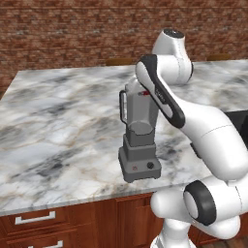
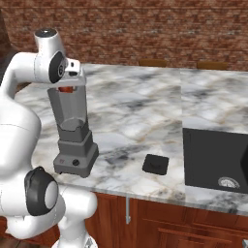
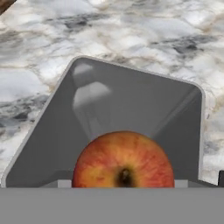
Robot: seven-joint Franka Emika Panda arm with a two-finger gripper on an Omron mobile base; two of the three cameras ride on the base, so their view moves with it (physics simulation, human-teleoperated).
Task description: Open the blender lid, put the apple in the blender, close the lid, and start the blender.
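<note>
Blender [image 2: 72, 131] stands near the marble counter's [image 2: 145, 111] front edge, jar uncovered. Gripper [image 2: 68, 88] sits at the jar mouth, grasping the apple [image 3: 123, 159], which hangs over the open jar interior. Blender lid [image 2: 155, 164] lies flat on the counter, right of the base, apart from it.

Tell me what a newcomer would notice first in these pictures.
First, the red apple, held at the end effector right over the open mouth of the grey blender near the marble counter's front edge. Next, the black blender lid, lying flat on the counter to the blender's right, beside a dark sink.
</note>
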